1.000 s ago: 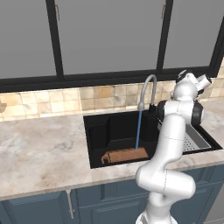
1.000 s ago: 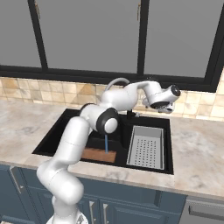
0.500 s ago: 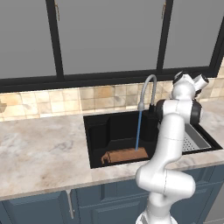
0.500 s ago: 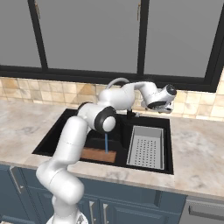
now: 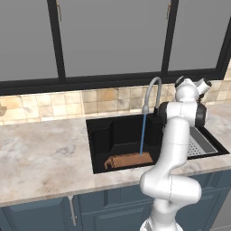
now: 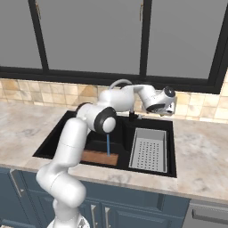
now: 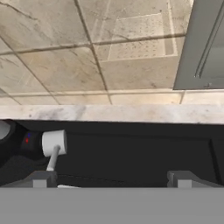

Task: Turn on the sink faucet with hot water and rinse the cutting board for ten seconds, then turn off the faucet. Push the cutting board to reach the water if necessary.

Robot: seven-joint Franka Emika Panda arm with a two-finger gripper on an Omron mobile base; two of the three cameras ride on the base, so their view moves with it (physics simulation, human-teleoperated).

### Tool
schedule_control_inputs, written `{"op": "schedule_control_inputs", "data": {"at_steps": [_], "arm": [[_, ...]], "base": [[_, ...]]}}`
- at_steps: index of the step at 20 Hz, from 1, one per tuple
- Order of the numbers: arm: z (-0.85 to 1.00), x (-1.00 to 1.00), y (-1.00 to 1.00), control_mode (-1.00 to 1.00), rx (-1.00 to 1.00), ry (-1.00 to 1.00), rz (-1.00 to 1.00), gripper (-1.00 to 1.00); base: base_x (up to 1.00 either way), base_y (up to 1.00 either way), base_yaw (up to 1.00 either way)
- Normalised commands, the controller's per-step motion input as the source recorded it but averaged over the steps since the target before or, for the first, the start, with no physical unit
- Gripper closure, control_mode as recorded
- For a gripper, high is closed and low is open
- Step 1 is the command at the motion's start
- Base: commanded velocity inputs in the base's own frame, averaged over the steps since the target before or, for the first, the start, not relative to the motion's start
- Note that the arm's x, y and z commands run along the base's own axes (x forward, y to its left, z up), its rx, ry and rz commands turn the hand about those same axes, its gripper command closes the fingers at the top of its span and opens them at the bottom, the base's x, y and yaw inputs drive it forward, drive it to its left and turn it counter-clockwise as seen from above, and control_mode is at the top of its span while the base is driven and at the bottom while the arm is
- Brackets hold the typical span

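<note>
The sink faucet (image 5: 153, 88) arches over the black sink (image 5: 102, 135), and a thin blue stream of water (image 5: 142, 133) falls from its nozzle. The stream lands on the right end of the brown cutting board (image 5: 128, 160), which lies flat at the front of the basin. The board (image 6: 99, 156) and the water (image 6: 108, 145) also appear from the right side. My gripper (image 6: 165, 111) hovers open above the sink's back rim, right of the faucet's dark base. In the hand view the gripper (image 7: 112, 181) holds nothing. The faucet's grey lever handle (image 7: 53, 145) stands just left of it.
A grey perforated drain tray (image 6: 149, 149) sits in the right part of the sink. Tiled backsplash (image 7: 87, 52) and dark-framed windows (image 5: 108, 40) rise close behind the faucet. Marble counter (image 5: 40, 153) runs to both sides.
The hand has drifted slightly left toward the faucet and dipped a little. The water keeps running onto the board, which has not moved.
</note>
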Motion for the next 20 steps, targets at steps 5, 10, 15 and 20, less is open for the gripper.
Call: {"op": "schedule_control_inputs", "data": {"at_steps": [5,10,15,20], "arm": [[-0.22,0.0,0.03,-1.0,-0.03,0.0,0.0,-1.0],[-0.02,0.0,0.0,-1.0,0.0,0.0,0.0,-1.0],[0.0,0.0,0.0,-1.0,0.0,0.0,0.0,-1.0],[0.0,0.0,0.0,-1.0,0.0,0.0,0.0,-1.0]], "base": [[0.0,0.0,0.0],[0.0,0.0,0.0],[0.0,0.0,0.0],[0.0,0.0,0.0]]}}
